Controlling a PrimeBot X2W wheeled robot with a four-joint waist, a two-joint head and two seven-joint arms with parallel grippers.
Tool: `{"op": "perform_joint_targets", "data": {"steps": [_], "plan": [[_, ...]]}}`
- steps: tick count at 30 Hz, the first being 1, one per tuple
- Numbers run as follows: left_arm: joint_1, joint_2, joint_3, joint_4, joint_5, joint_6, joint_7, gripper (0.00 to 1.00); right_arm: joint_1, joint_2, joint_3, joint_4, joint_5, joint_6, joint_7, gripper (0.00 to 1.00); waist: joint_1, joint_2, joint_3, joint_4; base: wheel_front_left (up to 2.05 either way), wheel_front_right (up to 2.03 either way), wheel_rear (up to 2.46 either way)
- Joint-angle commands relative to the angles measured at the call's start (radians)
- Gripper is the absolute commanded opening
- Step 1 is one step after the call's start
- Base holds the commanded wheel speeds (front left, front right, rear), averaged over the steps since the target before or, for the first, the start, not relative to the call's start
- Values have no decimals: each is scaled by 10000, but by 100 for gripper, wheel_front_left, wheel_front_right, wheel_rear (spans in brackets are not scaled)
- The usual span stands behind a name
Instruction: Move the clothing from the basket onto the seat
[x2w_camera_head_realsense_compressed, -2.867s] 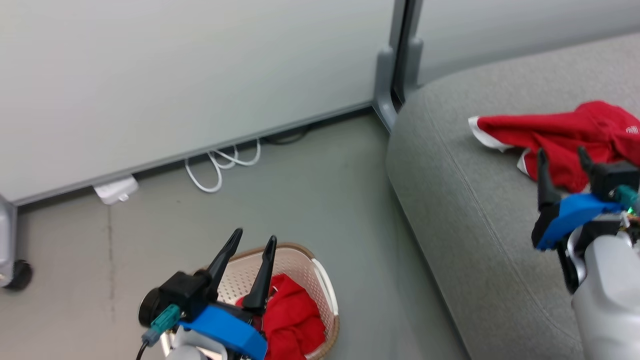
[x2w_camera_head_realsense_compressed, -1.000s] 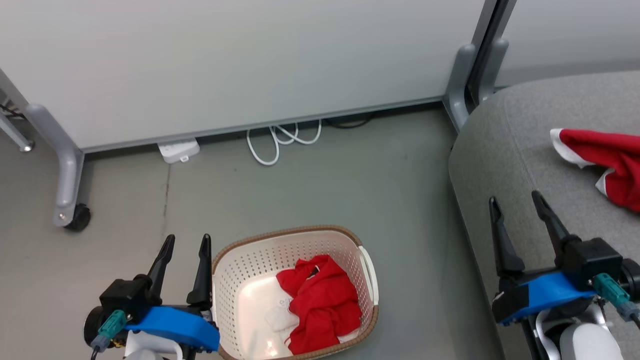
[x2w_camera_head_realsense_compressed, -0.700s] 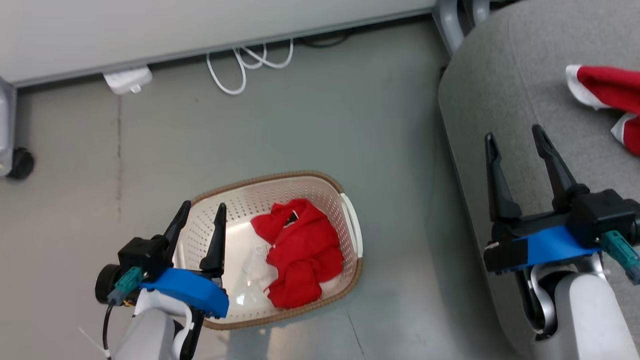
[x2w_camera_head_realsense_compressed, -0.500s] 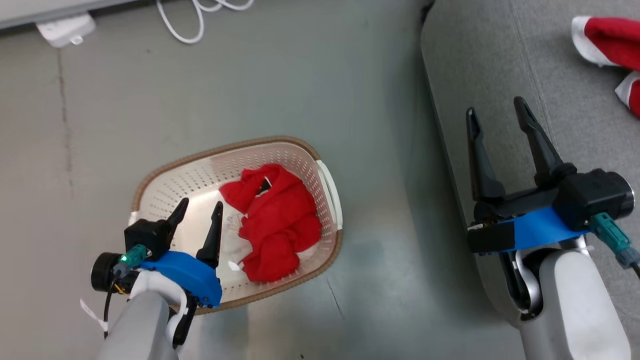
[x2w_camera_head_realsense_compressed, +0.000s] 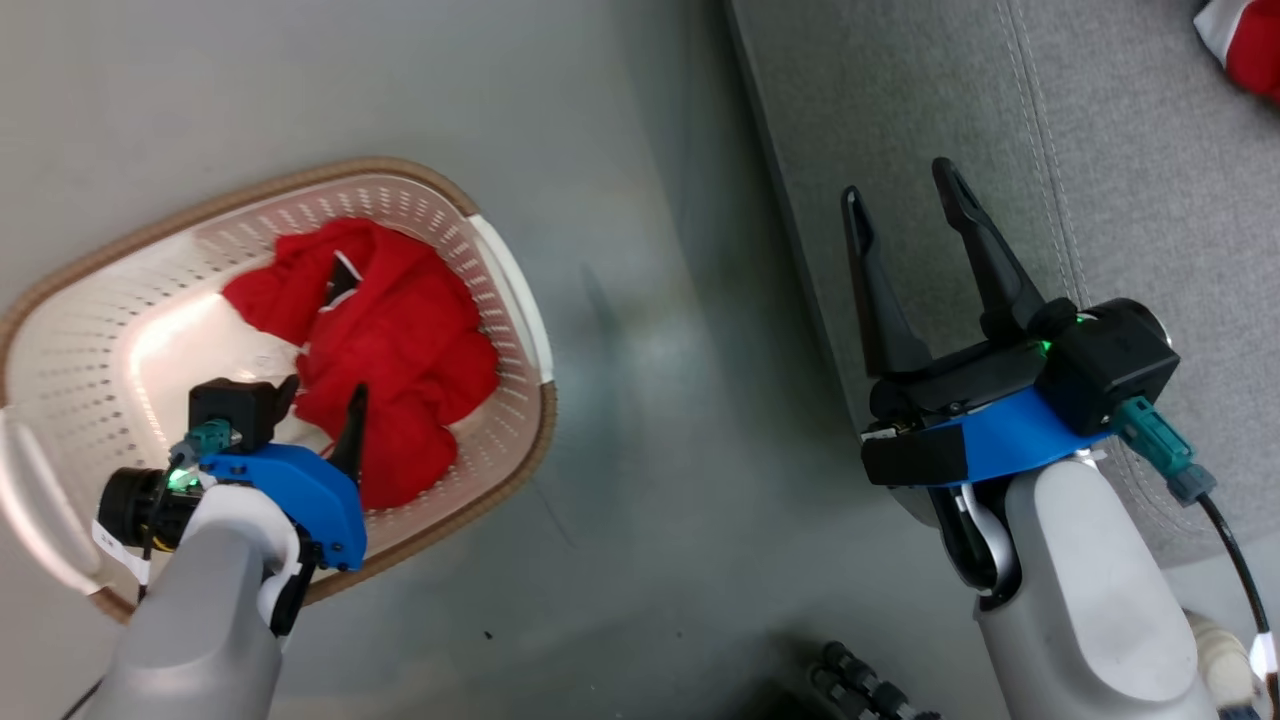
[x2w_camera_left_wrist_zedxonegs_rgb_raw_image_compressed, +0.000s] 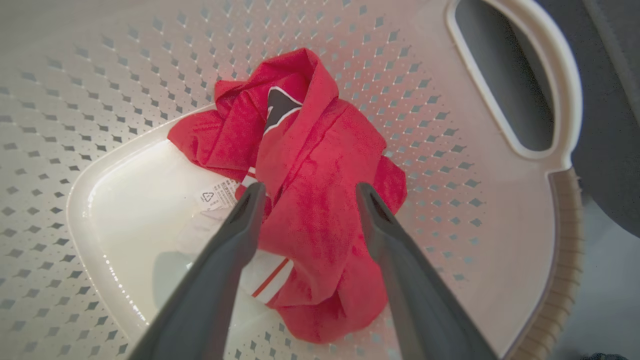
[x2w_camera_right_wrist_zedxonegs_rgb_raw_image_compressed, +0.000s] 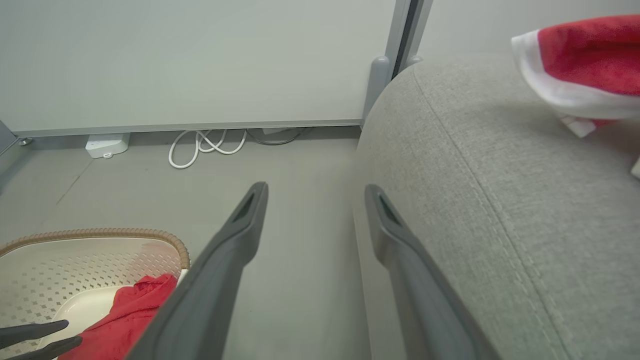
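Left wrist view: my left gripper (x2w_camera_left_wrist_zedxonegs_rgb_raw_image_compressed: 310, 189) hung spread and empty over the red garment (x2w_camera_left_wrist_zedxonegs_rgb_raw_image_compressed: 320, 145) heaped toward the basket's (x2w_camera_left_wrist_zedxonegs_rgb_raw_image_compressed: 450, 215) two o'clock handle (x2w_camera_left_wrist_zedxonegs_rgb_raw_image_compressed: 567, 100), and I feared a shallow pinch would shed it short of the seat (x2w_camera_head_realsense_compressed: 1130, 150).

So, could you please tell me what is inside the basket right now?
One crumpled red garment with white striped trim lies in the basket, against the wall by a handle. The open left pincer is poised over it. Whatever lies beneath the folds is covered.
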Motion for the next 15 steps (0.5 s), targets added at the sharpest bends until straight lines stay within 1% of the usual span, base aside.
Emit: {"op": "perform_joint_targets", "data": {"steps": [1,5,8,15], "plan": [[-273,159,-63,234,26,-26,71,100,-261,29,137,100,137,-3,-142,100,-3,0,534,-494,0,0,0],[-539,284,-107,683,4,-27,166,100,-448,29,376,276,338,-3,-289,100,-3,0,764,-678,0,0,0],[-681,245,-70,1052,-130,-12,425,100,-555,26,483,416,449,-3,-390,100,-3,0,860,-775,0,0,0],[-914,196,-125,1785,-213,221,1139,100,-663,26,575,608,612,-3,-527,100,-3,0,951,-901,0,0,0]]}}
